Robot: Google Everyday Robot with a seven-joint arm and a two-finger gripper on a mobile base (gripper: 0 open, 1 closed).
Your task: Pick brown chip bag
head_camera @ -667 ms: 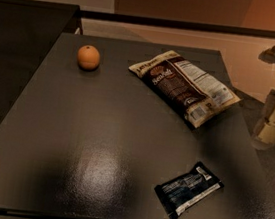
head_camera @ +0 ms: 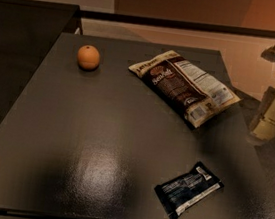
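The brown chip bag [head_camera: 183, 86] lies flat on the far right part of the dark table [head_camera: 88, 140], its white nutrition panel facing up and toward the right. It is dark brown with cream edges and white script. My gripper [head_camera: 272, 116] hangs at the right edge of the camera view, off the table's right side, to the right of the bag and apart from it. It holds nothing that I can see.
An orange [head_camera: 89, 57] sits at the far left of the table. A small black-and-blue flat packet [head_camera: 188, 190] lies near the front right corner. A dark counter [head_camera: 22, 31] adjoins the table on the left. A pale floor lies beyond.
The gripper has stayed at the right edge, off the table. The bag, orange and packet have not moved.
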